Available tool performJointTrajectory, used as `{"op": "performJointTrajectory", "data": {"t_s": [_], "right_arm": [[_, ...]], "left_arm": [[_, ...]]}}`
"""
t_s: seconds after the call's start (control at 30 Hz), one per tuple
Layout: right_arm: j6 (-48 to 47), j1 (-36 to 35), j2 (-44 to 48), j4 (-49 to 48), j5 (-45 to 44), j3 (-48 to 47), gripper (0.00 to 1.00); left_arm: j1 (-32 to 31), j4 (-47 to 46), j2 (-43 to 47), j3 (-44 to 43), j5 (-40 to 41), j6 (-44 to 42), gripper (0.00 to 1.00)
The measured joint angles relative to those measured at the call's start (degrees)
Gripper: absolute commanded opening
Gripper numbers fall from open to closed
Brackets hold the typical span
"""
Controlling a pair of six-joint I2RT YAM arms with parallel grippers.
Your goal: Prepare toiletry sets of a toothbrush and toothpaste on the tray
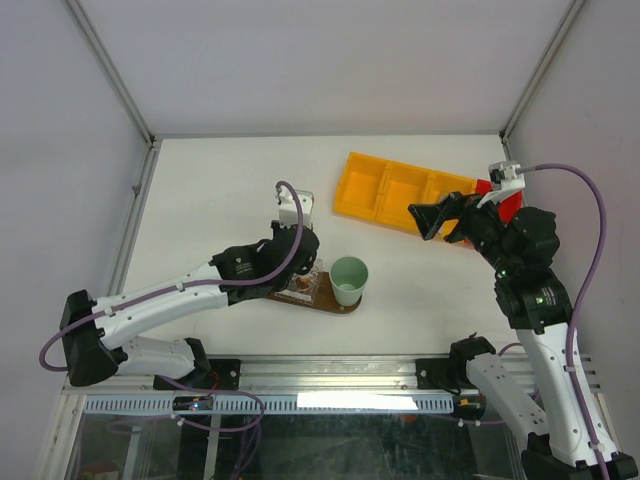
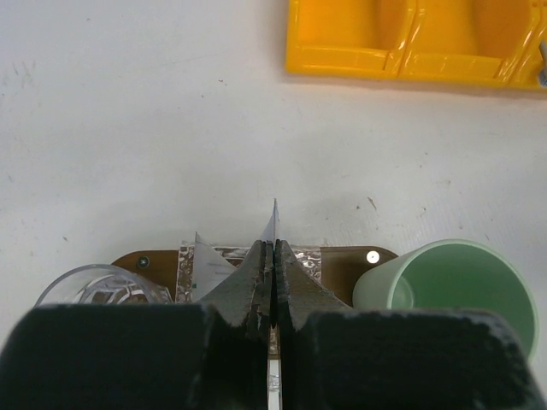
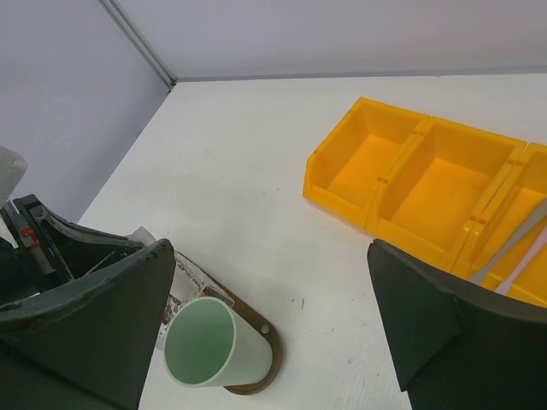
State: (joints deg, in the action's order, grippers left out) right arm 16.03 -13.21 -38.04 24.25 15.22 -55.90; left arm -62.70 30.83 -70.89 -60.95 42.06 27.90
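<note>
Left gripper (image 2: 275, 248) over tray (image 2: 342, 260), jaws pressed together, mint-green cup (image 1: 349, 278) and clear glass (image 2: 94, 286) flanking (close quarters), right gripper (image 1: 420, 223) by yellow bin (image 1: 385, 190), jaws spread.

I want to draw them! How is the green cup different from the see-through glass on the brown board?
The mint-green round cup is solid-coloured; the clear glass is see-through. The cup looks empty; the glass is partly hidden behind the left gripper. Seen from the left wrist, the cup is rightmost, the glass leftmost. Both stand on the dark brown wooden oval tray.
</note>
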Motion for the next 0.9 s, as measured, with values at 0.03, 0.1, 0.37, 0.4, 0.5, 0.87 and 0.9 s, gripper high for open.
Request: {"op": "performJointTrajectory", "data": {"t_s": [0.03,0.1,0.37,0.4,0.5,0.87,0.9], "right_arm": [[-0.04,0.0,0.02,0.0,0.0,0.02,0.99],[-0.09,0.0,0.13,-0.02,0.0,0.13,0.99],[-0.11,0.0,0.28,-0.02,0.0,0.37,0.99],[-0.09,0.0,0.28,-0.02,0.0,0.37,0.99],[-0.09,0.0,0.28,-0.02,0.0,0.37,0.99],[-0.09,0.0,0.39,-0.2,0.02,0.59,0.99],[-0.09,0.0,0.46,-0.2,0.02,0.61,0.99]], "left_arm": [[0.0,-0.24,-0.04,0.17,0.0,0.02,0.0],[0.0,-0.55,-0.22,0.44,0.0,0.07,0.0],[0.0,-1.77,-0.98,1.88,0.0,0.48,0.0],[0.0,-1.88,-0.98,2.19,0.0,0.63,0.0],[0.0,-2.67,-0.98,2.99,0.15,1.25,0.0],[-0.35,-5.6,-0.24,4.87,0.96,1.68,0.09],[-0.35,-5.73,-0.24,4.9,0.94,1.68,0.12]]}}
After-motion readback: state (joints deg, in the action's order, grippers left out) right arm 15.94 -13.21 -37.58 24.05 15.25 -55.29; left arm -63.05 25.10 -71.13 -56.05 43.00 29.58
